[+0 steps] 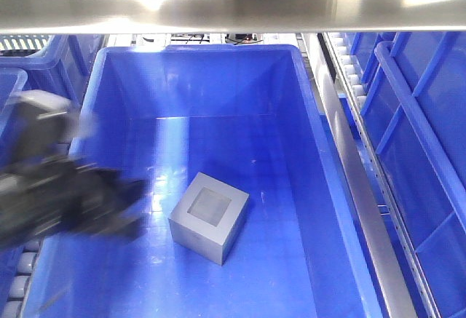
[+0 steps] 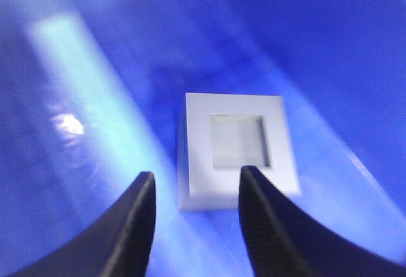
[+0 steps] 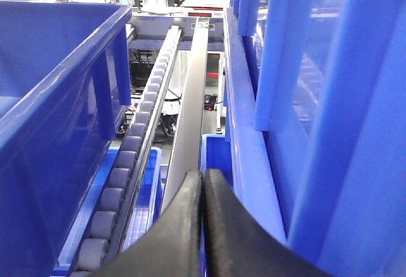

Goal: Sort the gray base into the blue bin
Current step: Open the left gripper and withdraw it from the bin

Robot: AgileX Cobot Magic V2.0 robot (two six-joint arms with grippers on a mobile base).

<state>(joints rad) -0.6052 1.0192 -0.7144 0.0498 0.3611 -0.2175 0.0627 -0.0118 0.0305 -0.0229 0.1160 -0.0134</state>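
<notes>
At far left of the front view, the left arm is seen as a dark blurred mass, its left claw [image 1: 120, 205] reaching over the rim into the blue bin [image 1: 306, 158]. The claw is spread apart and nothing is held in it; in the left wrist view its two black fingers [image 2: 136, 226] stand apart with bin floor showing between them. Just right of the claw, apart from it, the gray base [image 1: 209, 217] is seen resting on the bin floor, recessed opening facing up, near the floor's middle. From the left wrist view the base [image 2: 236, 151] lies just beyond the fingertips. Further right, a roller rail [image 3: 136, 156] is seen beside more blue crates [image 1: 426, 150]. The right claw [image 3: 203, 179] is pressed closed, fingertips touching, nothing gripped.
</notes>
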